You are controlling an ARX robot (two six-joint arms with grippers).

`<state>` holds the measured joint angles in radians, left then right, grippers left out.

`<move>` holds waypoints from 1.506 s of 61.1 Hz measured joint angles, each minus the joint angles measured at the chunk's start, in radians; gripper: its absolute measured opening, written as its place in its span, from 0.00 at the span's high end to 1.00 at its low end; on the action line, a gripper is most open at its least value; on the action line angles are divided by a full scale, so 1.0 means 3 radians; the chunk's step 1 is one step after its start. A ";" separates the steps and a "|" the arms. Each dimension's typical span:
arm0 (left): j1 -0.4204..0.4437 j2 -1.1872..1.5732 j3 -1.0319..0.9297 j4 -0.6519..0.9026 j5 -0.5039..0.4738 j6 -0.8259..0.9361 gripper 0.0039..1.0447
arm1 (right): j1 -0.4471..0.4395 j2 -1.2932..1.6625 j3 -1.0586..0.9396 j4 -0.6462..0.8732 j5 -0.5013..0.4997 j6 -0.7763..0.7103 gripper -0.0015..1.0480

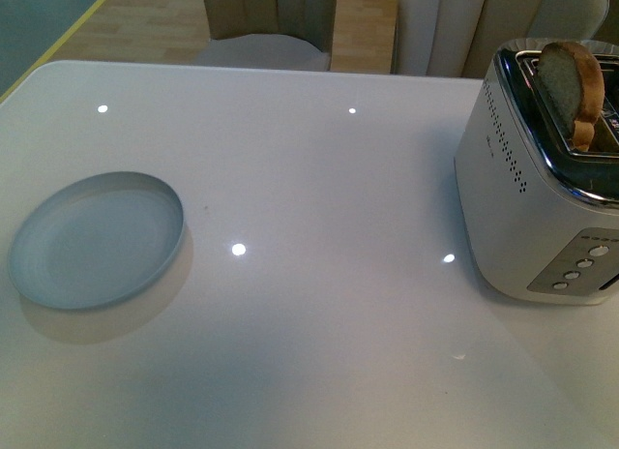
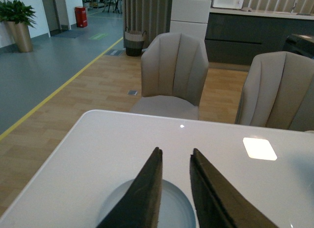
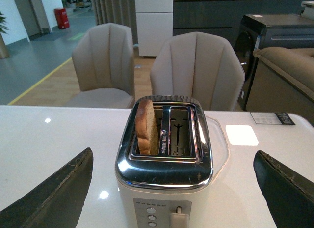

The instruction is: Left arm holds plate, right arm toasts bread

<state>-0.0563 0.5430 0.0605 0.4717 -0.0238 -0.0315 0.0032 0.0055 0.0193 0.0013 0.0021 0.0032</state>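
The pale blue plate (image 1: 97, 239) lies empty on the white table (image 1: 319, 207) at the left; neither arm shows in the front view. Seen from the left wrist, my left gripper (image 2: 175, 155) hangs open over the plate (image 2: 169, 206), its dark fingers (image 2: 147, 193) a narrow gap apart with nothing between them. The bread (image 1: 571, 81) stands upright in one slot of the white and chrome toaster (image 1: 542, 207) at the right, its top poking out. My right gripper (image 3: 174, 161) is wide open, its fingers (image 3: 54, 193) on either side of the toaster (image 3: 164, 188), with the bread (image 3: 146, 127) in the slot beyond.
The toaster's second slot (image 3: 180, 130) holds nothing. Round buttons (image 3: 151, 217) and a lever (image 3: 178, 215) sit on the toaster's near end. Beige chairs (image 2: 174, 75) stand beyond the table's far edge. Bare tabletop lies between plate and toaster.
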 joint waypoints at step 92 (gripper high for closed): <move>0.0175 -0.1789 -0.0158 -0.1568 0.0079 0.0067 0.66 | 0.0000 0.0000 0.0000 0.0000 0.0000 -0.0001 0.08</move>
<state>-0.0036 0.0063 0.0132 0.0013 -0.0002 -0.0113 0.0032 0.0055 0.0193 0.0013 0.0021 0.0029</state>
